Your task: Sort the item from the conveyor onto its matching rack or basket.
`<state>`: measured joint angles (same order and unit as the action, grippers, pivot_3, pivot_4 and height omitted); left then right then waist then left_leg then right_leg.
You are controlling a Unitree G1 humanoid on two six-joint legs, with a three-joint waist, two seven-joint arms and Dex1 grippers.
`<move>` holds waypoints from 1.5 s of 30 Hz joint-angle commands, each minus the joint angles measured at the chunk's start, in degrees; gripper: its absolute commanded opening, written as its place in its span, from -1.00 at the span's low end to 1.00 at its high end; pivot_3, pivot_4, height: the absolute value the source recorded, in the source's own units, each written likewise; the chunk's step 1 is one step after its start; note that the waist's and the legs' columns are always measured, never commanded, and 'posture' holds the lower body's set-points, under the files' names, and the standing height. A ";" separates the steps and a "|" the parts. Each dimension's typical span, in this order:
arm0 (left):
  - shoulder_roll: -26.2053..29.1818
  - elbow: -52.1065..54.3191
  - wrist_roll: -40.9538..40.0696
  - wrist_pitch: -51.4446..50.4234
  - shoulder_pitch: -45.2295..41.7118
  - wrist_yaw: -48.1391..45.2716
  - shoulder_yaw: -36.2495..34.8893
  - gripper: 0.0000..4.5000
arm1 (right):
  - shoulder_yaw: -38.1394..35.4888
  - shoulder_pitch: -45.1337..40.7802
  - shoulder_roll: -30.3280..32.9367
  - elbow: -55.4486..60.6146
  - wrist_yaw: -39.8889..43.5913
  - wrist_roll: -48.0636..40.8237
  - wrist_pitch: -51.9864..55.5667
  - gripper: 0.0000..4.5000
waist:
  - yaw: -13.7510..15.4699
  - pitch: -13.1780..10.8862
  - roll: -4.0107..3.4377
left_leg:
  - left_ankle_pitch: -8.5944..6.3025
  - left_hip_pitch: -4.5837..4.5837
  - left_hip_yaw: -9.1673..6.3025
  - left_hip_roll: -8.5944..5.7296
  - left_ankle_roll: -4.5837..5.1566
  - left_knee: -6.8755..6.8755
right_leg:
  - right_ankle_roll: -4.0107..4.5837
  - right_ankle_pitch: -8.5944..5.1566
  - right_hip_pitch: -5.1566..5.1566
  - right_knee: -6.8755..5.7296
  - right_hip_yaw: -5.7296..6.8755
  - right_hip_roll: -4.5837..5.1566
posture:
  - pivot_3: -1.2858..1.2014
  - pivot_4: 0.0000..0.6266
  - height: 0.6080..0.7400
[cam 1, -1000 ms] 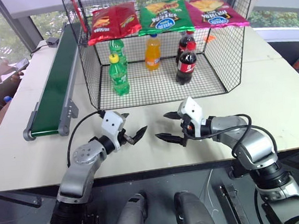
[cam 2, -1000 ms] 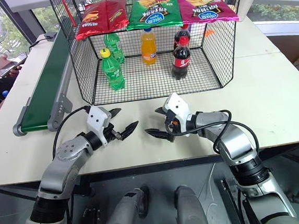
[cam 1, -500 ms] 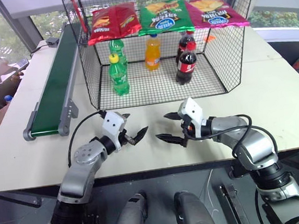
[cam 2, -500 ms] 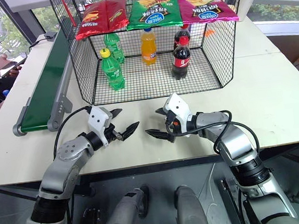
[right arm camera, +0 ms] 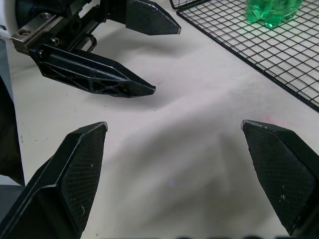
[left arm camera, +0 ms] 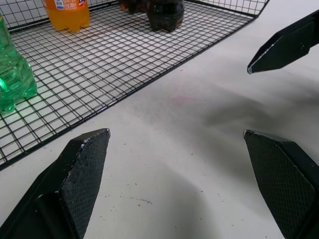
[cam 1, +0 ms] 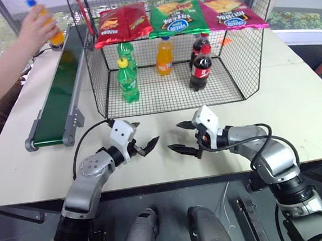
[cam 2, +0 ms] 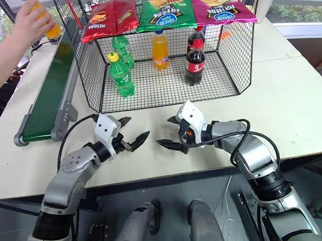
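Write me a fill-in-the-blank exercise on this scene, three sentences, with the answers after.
1. A person's hand holds the orange soda bottle above the far end of the ____.
2. Both the left gripper and the right gripper are ____ and hold nothing.
3. Inside the wire basket, the bottle standing alone is ____ in colour.

Answers: conveyor; open; orange

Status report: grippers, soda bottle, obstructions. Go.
Left gripper and right gripper open, empty, over white table. Small orange soda bottle in person's hand above dark green conveyor. Nothing blocking.
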<state>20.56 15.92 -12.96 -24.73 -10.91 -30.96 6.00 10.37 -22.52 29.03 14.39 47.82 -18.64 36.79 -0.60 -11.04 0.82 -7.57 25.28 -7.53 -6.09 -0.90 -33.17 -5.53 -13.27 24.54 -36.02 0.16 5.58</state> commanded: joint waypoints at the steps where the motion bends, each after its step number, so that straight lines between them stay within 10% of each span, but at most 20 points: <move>1: 0.20 1.45 0.47 0.79 -0.45 -0.12 0.48 1.00 | -0.26 -0.44 0.45 1.89 0.43 -0.44 -0.96 0.98 | 0.00 0.00 0.00 | 0.00 0.00 0.00 0.00 0.00 0.00 | 0.00 0.00 0.00 0.00 0.00 0.00 | 0.03 -0.52 0.98; 23: 1.70 6.49 -1.01 -1.99 0.54 0.61 -2.64 1.00 | -0.52 -0.94 1.12 4.05 1.82 -2.14 0.13 0.98 | -0.01 0.00 0.00 | 0.00 0.02 -0.01 0.01 0.00 0.00 | -0.02 -0.02 0.01 0.01 0.00 0.00 | 0.03 -0.52 0.98; 32: 7.26 16.73 -15.20 -16.55 2.02 3.55 -23.83 1.00 | -1.95 -3.82 0.94 7.97 3.47 -7.18 2.64 0.98 | -0.22 0.00 -0.01 | -0.01 0.02 -0.05 0.04 0.00 0.02 | -0.04 -0.03 0.05 0.00 0.01 -0.02 | 0.03 -0.52 0.98; 45: 12.09 1.78 -18.98 -17.52 0.66 13.08 -46.39 1.00 | -1.13 -9.18 -0.70 8.51 3.10 -11.12 3.87 0.98 | 0.04 0.01 0.01 | -0.01 0.05 -0.07 0.02 -0.01 0.04 | 0.00 -0.01 0.03 0.13 0.02 0.00 | 0.03 -0.52 0.98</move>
<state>32.24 19.31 -32.47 -44.00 -8.94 -20.38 -37.08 9.48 -30.49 28.35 21.45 50.78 -29.05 41.16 -0.56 -11.03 0.83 -7.59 25.33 -7.61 -6.07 -0.91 -33.13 -5.54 -13.29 24.56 -35.88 0.18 5.57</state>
